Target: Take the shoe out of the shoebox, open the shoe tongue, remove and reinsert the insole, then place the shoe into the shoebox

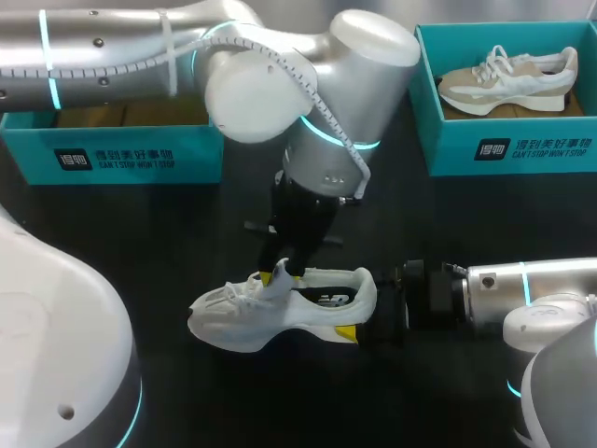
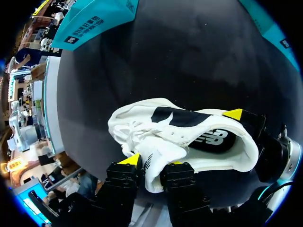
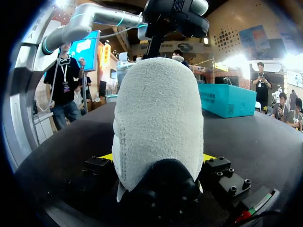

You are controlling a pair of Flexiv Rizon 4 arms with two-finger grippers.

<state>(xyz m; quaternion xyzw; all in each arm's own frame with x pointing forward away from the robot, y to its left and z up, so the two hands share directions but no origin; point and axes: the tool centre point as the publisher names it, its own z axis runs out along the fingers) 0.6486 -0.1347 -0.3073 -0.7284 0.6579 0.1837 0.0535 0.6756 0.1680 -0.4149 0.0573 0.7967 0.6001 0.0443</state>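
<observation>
The white shoe [image 1: 280,313] lies mid-table, hemmed in. The left gripper [image 2: 152,163] pinches its tongue from above, and the right gripper [image 1: 366,315] clamps its heel from the right-edge side. The left shoebox [image 1: 112,154] and right shoebox [image 1: 508,145] block the far corners, and the left arm [image 1: 308,75] hangs over the gap between them. Bare table [image 1: 233,401] lies open toward the near edge and beyond the toe.

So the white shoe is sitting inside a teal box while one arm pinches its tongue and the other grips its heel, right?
Not quite: the head view shows the white shoe out on the black table. The left gripper does pinch its tongue and the right gripper grips its heel.
</observation>
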